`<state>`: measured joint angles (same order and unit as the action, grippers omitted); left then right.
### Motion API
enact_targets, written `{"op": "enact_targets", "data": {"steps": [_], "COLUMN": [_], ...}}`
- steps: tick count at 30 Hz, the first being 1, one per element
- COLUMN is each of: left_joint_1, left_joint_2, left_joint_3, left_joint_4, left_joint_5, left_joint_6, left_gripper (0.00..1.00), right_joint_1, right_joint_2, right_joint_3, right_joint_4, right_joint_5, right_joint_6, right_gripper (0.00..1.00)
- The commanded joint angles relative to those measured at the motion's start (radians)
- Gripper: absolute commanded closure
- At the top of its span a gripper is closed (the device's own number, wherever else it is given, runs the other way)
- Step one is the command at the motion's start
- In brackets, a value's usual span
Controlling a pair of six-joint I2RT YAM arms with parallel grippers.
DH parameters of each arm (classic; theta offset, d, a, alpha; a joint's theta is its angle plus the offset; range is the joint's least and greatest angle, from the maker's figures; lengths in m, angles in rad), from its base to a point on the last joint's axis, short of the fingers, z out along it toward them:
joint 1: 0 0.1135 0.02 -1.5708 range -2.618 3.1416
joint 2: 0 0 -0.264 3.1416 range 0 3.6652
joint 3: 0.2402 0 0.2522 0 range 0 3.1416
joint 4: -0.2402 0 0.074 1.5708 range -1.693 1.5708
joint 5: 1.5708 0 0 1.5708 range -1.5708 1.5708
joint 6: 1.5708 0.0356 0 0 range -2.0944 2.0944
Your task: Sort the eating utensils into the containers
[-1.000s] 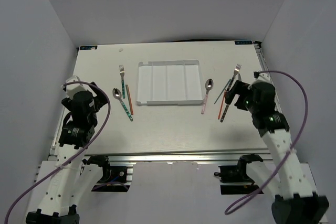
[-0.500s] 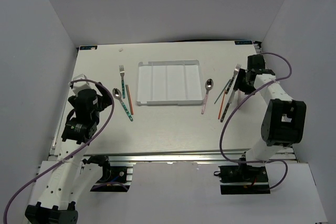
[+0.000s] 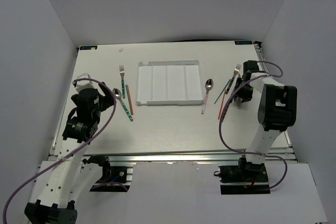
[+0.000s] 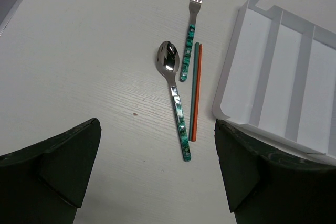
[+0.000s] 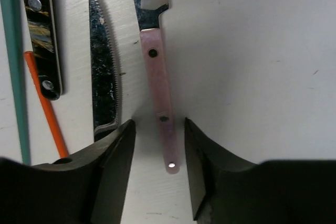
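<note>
Plainly the right gripper (image 5: 158,125) is low over the table (image 5: 252,51), its jaws narrowly open and astride the tail of a pink handle (image 5: 160,93) that lies flat between them. The head runs out of view ahead, so its kind cannot be told. The main risk sits just to the hand's left: a serrated blade (image 5: 102,72) lies close alongside, its wide end passing under that finger in view, touching or not I cannot tell. Closing could shove it or pinch it in too. Gripped so near the tail, the piece may also droop or swing head-down. Further left lie a dark handle (image 5: 39,40) and two chopsticks (image 5: 11,66), likely to scatter if the blade is pushed. The tray (image 3: 157,83) is well off on that same side. The left gripper (image 4: 156,127) hangs wide and holds nothing, with a spoon (image 4: 176,93) and fork (image 4: 191,30) ahead.
</note>
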<state>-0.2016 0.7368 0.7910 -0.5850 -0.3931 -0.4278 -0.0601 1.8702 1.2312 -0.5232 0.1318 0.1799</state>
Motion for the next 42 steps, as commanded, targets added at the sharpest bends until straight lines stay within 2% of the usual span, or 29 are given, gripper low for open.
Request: {"op": "enact_targets", "data": {"steps": [1,2,5,6,10,16,19,20,24,28,35,42], "left_joint_1": [-0.012,-0.012,-0.016,-0.016,-0.018,-0.019,-0.019,-0.019,-0.019,-0.019,-0.019,-0.019], "left_joint_2": [-0.013,-0.011,-0.011,-0.011,-0.017,-0.02,-0.027,-0.028,-0.02,-0.01,-0.001,-0.005], "left_joint_3": [-0.01,-0.01,-0.01,-0.01,-0.01,-0.01,-0.009,-0.009,-0.003,-0.001,-0.003,-0.003], "left_joint_4": [0.03,0.03,0.03,0.03,0.027,0.025,0.021,0.02,0.011,0.007,0.002,0.004], "left_joint_5": [0.026,0.028,0.03,0.028,0.019,0.013,-0.003,-0.007,-0.029,-0.044,-0.05,-0.049], "left_joint_6": [0.012,0.012,0.012,0.012,0.011,0.009,0.006,0.004,-0.002,-0.005,-0.006,-0.006], "left_gripper": [0.02,0.02,0.02,0.02,0.02,0.02,0.02,0.02,0.02,0.02,0.02,0.02], "right_joint_1": [-0.01,-0.01,-0.014,-0.014,-0.017,-0.017,0.054,0.133,0.279,0.419,0.519,0.528], "right_joint_2": [0.035,0.041,0.053,0.058,0.038,-0.141,-0.255,-0.267,-0.183,-0.082,0.088,0.185], "right_joint_3": [0.04,0.039,0.036,0.034,0.021,-0.003,0.008,0.026,0.169,0.258,0.425,0.484], "right_joint_4": [0.0,-0.003,-0.011,-0.014,-0.034,-0.043,-0.005,-0.006,-0.054,-0.009,-0.024,-0.078], "right_joint_5": [0.014,0.014,0.026,0.034,0.093,0.105,0.065,0.065,-0.014,-0.054,-0.037,-0.003], "right_joint_6": [-0.003,-0.005,0.0,0.001,0.012,0.046,0.055,0.053,0.082,0.163,0.219,0.225], "right_gripper": [0.54,0.56,0.72,0.81,0.99,1.0,1.0,1.0,1.0,1.0,1.0,1.0]}}
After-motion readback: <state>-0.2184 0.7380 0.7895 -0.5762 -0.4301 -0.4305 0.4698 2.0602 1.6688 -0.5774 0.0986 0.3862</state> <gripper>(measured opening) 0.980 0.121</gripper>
